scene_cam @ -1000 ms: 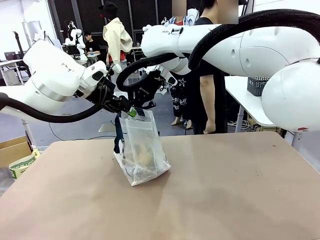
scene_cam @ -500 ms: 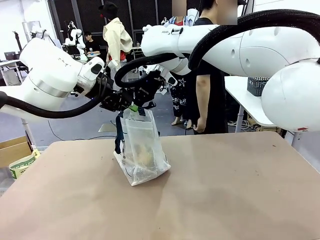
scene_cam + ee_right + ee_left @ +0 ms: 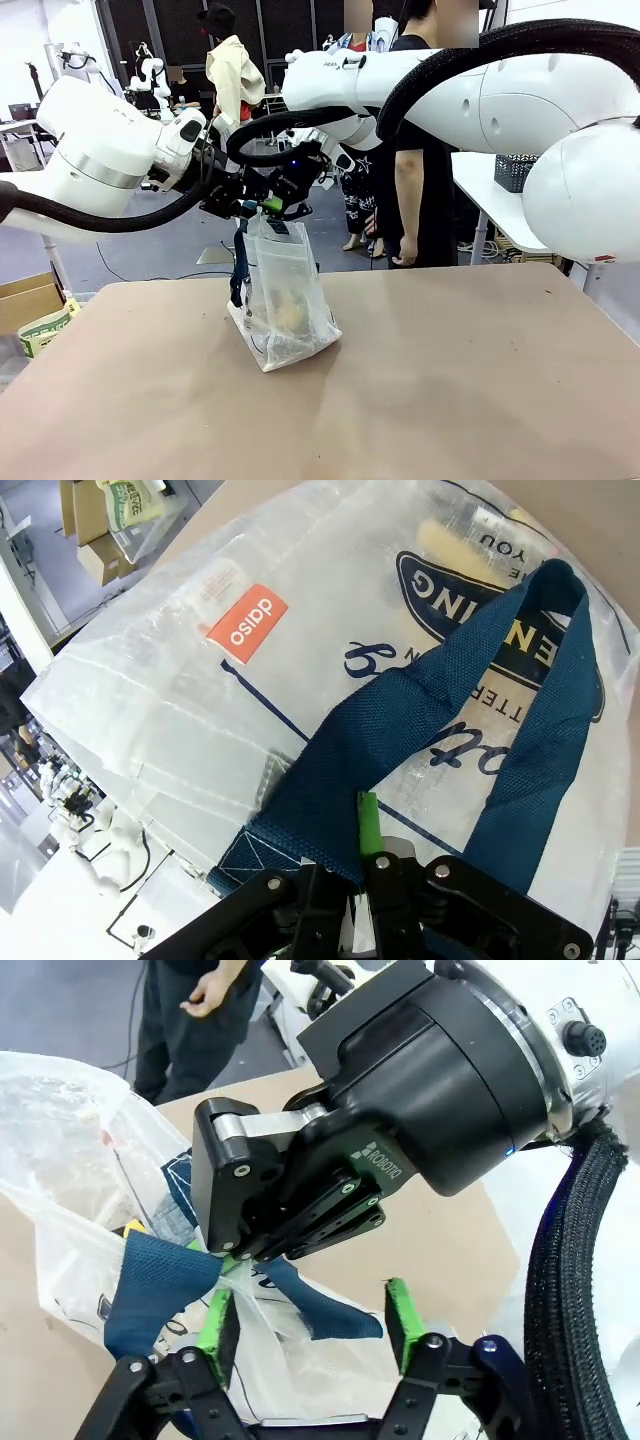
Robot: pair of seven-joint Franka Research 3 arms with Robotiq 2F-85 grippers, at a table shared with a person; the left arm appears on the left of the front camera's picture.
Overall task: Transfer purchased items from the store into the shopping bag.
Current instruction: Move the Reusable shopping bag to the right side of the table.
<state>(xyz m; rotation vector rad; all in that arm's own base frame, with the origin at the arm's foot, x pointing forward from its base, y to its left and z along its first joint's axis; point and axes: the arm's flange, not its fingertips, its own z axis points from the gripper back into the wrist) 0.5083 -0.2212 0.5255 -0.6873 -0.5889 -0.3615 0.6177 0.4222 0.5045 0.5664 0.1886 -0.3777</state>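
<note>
The shopping bag (image 3: 285, 300), clear plastic with navy straps, stands on the brown table (image 3: 450, 380) left of centre. A yellowish lump (image 3: 290, 313) shows through its side. My right gripper (image 3: 276, 205) hangs just above the bag's mouth, shut on a navy strap (image 3: 420, 710). Beside it my left gripper (image 3: 248, 207) is open; its green pads (image 3: 218, 1320) stand wide apart with the other strap (image 3: 150, 1280) against one of them. The bag's round logo (image 3: 480, 590) faces the right wrist camera. A dark grey lattice basket (image 3: 514, 170), the store by its look, sits on a white side table at the far right.
A person (image 3: 410, 150) stands beyond the table's far edge, one hand (image 3: 405, 258) hanging down. A cardboard box (image 3: 25, 300) and a green-and-white packet (image 3: 45, 332) lie off the table's left side. The table's near and right parts are bare.
My left gripper has opened, let go of the bag's top and risen slightly. The right gripper keeps its hold on the strap; the bag has stayed in place.
</note>
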